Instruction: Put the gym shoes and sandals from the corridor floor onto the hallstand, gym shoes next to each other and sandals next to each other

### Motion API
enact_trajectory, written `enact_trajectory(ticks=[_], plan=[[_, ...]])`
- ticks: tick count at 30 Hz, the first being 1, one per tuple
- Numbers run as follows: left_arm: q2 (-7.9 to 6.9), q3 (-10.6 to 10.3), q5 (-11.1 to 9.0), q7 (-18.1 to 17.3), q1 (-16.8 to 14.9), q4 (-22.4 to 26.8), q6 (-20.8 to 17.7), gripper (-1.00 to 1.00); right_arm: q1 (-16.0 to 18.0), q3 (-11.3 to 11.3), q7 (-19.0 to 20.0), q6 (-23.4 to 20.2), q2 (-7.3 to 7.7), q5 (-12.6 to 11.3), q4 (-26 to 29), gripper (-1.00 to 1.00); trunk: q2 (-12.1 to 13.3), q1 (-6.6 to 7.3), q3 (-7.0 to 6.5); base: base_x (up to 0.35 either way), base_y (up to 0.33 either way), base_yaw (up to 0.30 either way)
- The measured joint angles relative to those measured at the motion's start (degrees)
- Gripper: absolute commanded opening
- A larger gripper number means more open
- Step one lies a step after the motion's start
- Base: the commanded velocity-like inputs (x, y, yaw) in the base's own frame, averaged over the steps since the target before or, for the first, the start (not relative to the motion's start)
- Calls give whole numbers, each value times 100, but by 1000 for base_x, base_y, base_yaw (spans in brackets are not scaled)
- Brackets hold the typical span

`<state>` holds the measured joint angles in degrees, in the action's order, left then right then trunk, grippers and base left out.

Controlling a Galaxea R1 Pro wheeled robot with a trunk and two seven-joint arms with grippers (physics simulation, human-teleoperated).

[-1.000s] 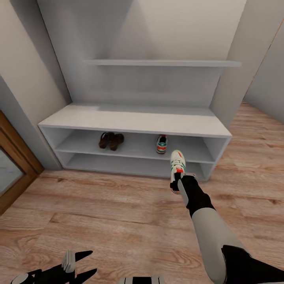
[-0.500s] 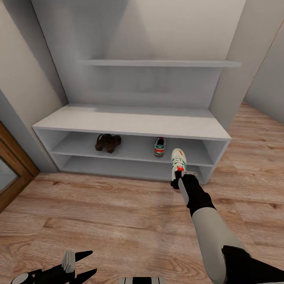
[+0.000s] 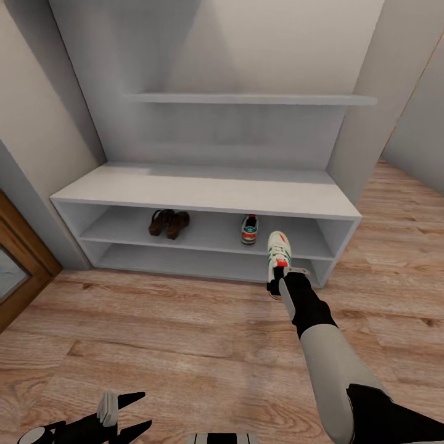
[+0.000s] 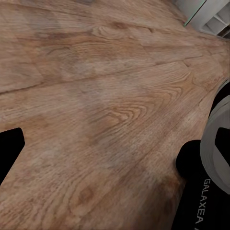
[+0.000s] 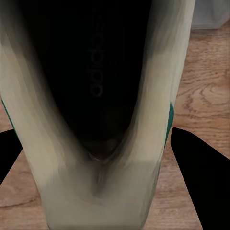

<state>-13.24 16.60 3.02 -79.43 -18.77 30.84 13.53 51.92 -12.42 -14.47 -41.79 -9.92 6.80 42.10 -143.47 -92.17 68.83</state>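
The idle left gripper (image 3: 120,410) hangs low over the light wood-plank floor (image 3: 154,327), fingers spread and empty. On the pale grey bench rack's (image 3: 203,191) upper shelf, two brown leather sandals (image 3: 168,222) sit together; further right stands one cream sneaker with green stripes (image 3: 249,229). Its mate (image 3: 277,256) is clamped at the heel in the right gripper (image 3: 285,277), held just before the rack: only that shoe seems left.

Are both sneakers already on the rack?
No: one sneaker sits on the rack, the other sneaker is in the right pincer.
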Motion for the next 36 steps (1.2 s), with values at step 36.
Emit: enact_trajectory(ticks=[36], plan=[[1, 17, -10, 0, 0, 0, -7, 100, -1, 1, -4, 19, 0, -1, -53, -100, 0, 3, 0, 144, 0, 0]])
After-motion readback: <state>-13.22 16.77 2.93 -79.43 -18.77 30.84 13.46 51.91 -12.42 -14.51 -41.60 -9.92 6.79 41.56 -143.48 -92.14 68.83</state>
